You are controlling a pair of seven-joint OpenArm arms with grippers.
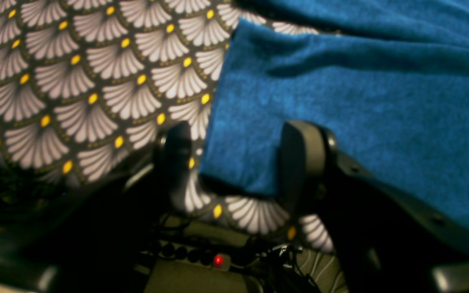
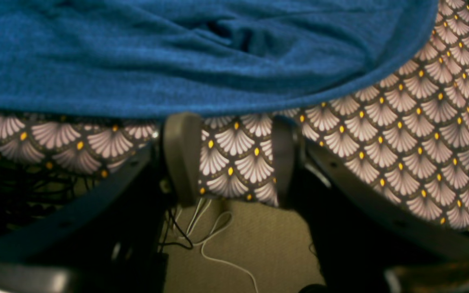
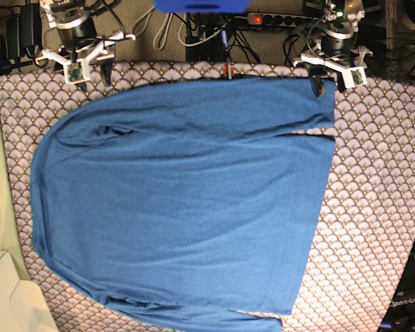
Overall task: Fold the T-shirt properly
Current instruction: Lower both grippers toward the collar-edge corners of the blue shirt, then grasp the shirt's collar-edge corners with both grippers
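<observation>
Both jaws open: our left gripper (image 1: 238, 162) straddles the T-shirt (image 3: 180, 200) corner, right gripper (image 2: 230, 156) just short. Soft, limp knit; we'd pinch far corners.

My left gripper (image 1: 238, 162) hangs low with its jaws parted, wrist tilted forward. My right gripper (image 2: 230, 158) does likewise, jaws apart, with nothing caught between its fingers (image 2: 181, 154).

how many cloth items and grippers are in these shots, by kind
plain medium-blue knit T-shirt: 1
grey-white scallop-patterned cloth with yellow dots: 1
dark two-finger grippers: 2 (left gripper, right gripper)
total: 4
</observation>
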